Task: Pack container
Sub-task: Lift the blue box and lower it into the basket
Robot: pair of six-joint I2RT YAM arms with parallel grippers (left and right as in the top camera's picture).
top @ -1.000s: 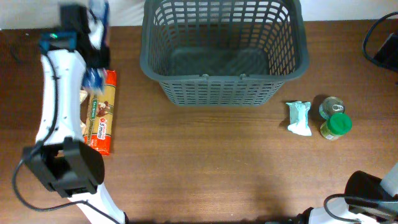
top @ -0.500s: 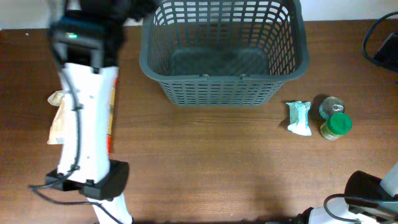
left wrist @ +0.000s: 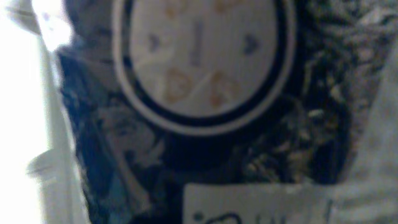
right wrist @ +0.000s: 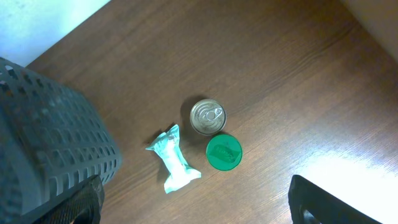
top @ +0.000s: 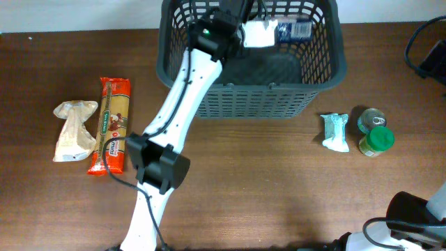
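The dark grey shopping basket (top: 251,104) stands at the far middle of the wooden counter (top: 244,181), its lattice front wall facing the near edge. The left arm reaches diagonally across the counter and over the basket's near-left rim, so the left end effector (top: 242,19) hangs inside the basket's outline, above its back half. It grips a blue-and-white bag (top: 272,31), which stretches from it towards the basket's right wall, about level with the rim. In the left wrist view the bag (left wrist: 199,93) fills the frame, blurred, showing a white oval with a dark border; the fingers cannot be made out there. Well left of the basket, an orange spaghetti packet (top: 111,125) lies lengthwise, with a beige bag (top: 75,129) just beside it on the outer side. To the right of the basket's near-right corner lies a mint-green wrapped packet (top: 336,131), then a tin can (top: 371,118) with a green-lidded jar (top: 378,141) touching it. The right end effector (right wrist: 196,208) hovers high over those three items with its fingers spread wide, the basket's corner (right wrist: 43,124) at the left of its view.
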